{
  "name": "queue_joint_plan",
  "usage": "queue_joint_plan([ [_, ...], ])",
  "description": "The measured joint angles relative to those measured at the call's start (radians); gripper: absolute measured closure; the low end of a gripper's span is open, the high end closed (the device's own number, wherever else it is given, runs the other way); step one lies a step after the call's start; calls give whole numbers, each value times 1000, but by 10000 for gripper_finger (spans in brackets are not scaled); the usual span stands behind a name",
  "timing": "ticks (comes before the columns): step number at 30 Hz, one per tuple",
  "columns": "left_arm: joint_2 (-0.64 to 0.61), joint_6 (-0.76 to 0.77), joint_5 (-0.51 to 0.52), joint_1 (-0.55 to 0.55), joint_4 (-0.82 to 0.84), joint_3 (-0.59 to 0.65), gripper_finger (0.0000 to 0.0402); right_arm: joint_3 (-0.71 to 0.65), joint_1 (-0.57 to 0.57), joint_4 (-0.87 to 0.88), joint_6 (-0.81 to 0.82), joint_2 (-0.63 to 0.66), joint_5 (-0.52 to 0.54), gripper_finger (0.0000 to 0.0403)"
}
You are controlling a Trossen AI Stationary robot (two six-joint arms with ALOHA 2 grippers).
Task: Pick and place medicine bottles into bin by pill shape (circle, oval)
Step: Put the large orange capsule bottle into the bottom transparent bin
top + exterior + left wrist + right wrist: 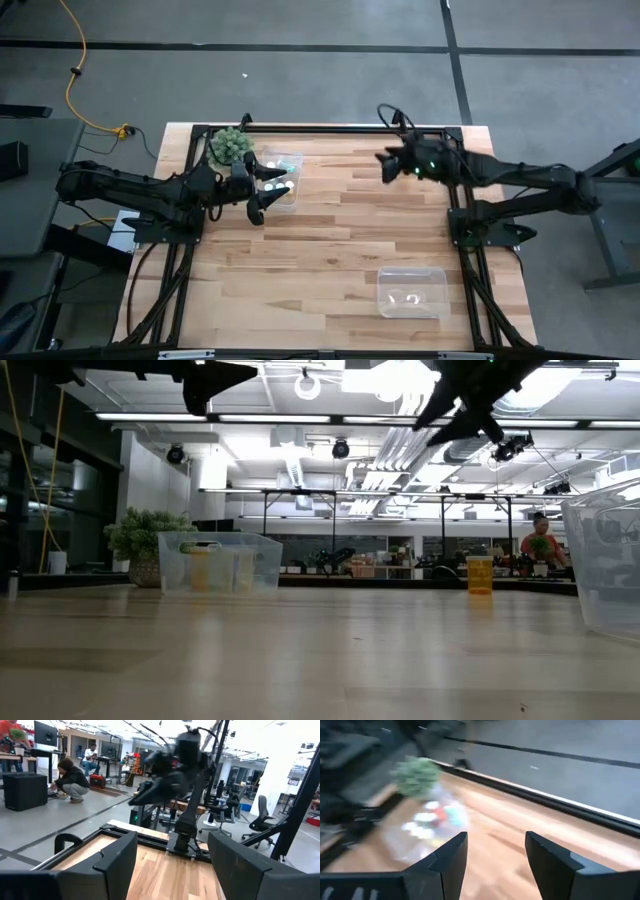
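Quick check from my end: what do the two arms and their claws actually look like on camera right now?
Both are dark, nearly black jointed arms. The left claw has two flat, angular black fingers, matt and unmarked. The right claw has the same blocky black fingers. A small green light glows on the right arm's wrist, and thin black cables loop above it.

A clear bin [220, 563] holding bottles beside a plant [143, 538]

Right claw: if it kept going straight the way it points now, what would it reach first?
Probably the clear bin of small bottles beside the green plant; the right claw stands open, with bare table between. Depth is unclear.
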State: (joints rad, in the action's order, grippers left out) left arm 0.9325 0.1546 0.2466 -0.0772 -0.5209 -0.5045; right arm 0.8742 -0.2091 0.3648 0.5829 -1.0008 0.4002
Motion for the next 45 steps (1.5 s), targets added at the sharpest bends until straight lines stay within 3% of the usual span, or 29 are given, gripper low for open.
queue_joint_plan([
  [6,0,0,0,-1,1,0,170,46,-173,199,-35,-86,-90,197],
  [15,0,0,7,-1,1,0,170,68,-341,417,-35,-196,-68,100],
  [19,0,0,21,-1,1,0,170,52,-412,464,15,-250,-89,77],
  [26,0,0,26,-1,1,0,170,27,-492,395,49,-339,-157,72],
  [45,0,0,26,-1,1,0,170,26,-531,337,128,-520,-148,73],
])
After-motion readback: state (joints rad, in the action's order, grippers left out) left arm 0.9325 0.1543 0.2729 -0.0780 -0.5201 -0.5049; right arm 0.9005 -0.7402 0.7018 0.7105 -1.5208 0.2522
